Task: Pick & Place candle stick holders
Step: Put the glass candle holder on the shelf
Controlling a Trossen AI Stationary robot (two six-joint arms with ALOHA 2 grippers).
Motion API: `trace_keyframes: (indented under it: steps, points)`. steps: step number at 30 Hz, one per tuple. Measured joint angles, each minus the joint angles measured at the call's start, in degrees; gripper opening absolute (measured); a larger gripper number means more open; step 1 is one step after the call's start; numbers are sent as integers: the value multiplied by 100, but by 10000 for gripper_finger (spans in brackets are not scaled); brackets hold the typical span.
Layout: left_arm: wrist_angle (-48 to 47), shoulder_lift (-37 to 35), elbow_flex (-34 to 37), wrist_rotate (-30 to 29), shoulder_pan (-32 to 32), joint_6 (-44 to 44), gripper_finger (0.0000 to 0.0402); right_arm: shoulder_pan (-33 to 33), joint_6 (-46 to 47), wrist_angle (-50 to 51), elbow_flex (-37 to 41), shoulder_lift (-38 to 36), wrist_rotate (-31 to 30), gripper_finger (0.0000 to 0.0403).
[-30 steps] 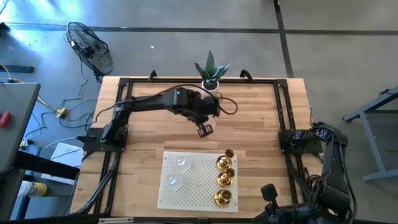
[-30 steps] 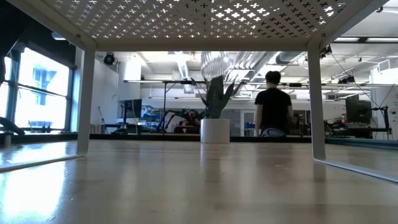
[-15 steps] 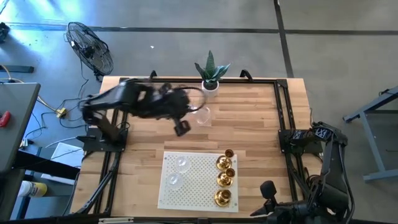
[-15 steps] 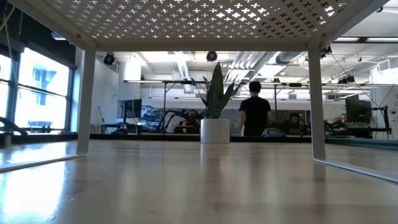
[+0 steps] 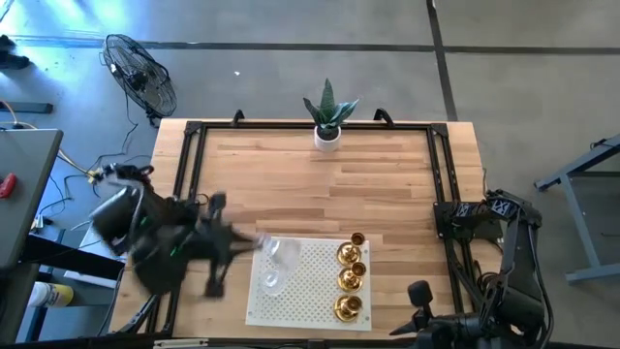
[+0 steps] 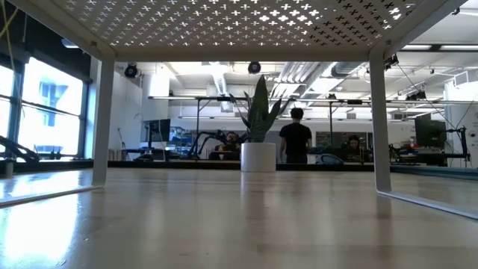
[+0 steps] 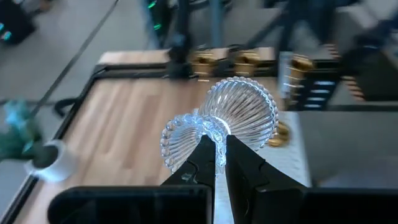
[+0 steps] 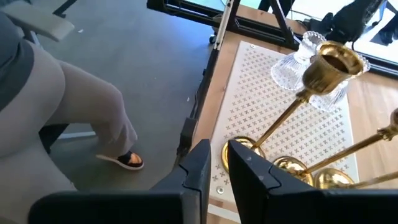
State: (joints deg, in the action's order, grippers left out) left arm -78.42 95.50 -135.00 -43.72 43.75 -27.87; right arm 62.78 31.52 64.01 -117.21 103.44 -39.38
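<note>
left arm (image 5: 165,242) motion-blurred, gold holders (image 8: 336,112) cut off

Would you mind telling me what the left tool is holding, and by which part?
The left tool holds a clear glass candle holder, pinched at its narrow waist.

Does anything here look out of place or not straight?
Nothing is spilled or broken. One thing is off upright: the left gripper, shut on the waist of a clear glass holder, carries it tilted at the white rack's left side. The three gold holders stand upright in a row on the rack.
</note>
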Motion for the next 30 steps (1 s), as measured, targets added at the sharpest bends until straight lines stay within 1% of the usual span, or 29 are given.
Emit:
trace_keyframes:
  steps: [2, 5, 9, 11, 13, 17, 22, 26, 29, 30]
  points:
    - [222, 74, 2, -170, 475, 51, 7, 0, 104, 0, 0, 0, -63, 47]
    - [727, 187, 0, -356, 1098, 515, 7, 0, 203, -2, -2, 0, -124, 50]
    - [1231, 472, 0, -403, 1733, 1030, 7, 0, 211, -33, -2, 0, -134, 52]
    - [1276, 644, 2, -638, 1934, 1078, 7, 0, 204, -48, -2, 0, -169, 52]
    - [1227, 821, 1, -927, 2037, 965, 7, 0, 171, -46, -2, 0, -205, 51]
    - [1184, 1258, 0, -950, 2074, 698, 7, 0, 74, -45, -2, 0, -251, 52]
    - [1063, 1680, 2, -637, 2074, 491, 7, -2, 62, -44, -2, 0, -268, 51]
    - [436, 1822, 4, -63, 2074, 200, 7, 0, 112, -46, -2, 0, -290, 48]
    - [44, 1810, 2, 24, 2013, -68, 7, 0, 116, -48, -2, 0, -311, 48]
    - [-65, 1796, 0, 157, 1940, -89, 7, 0, 132, -46, -2, 0, -355, 49]
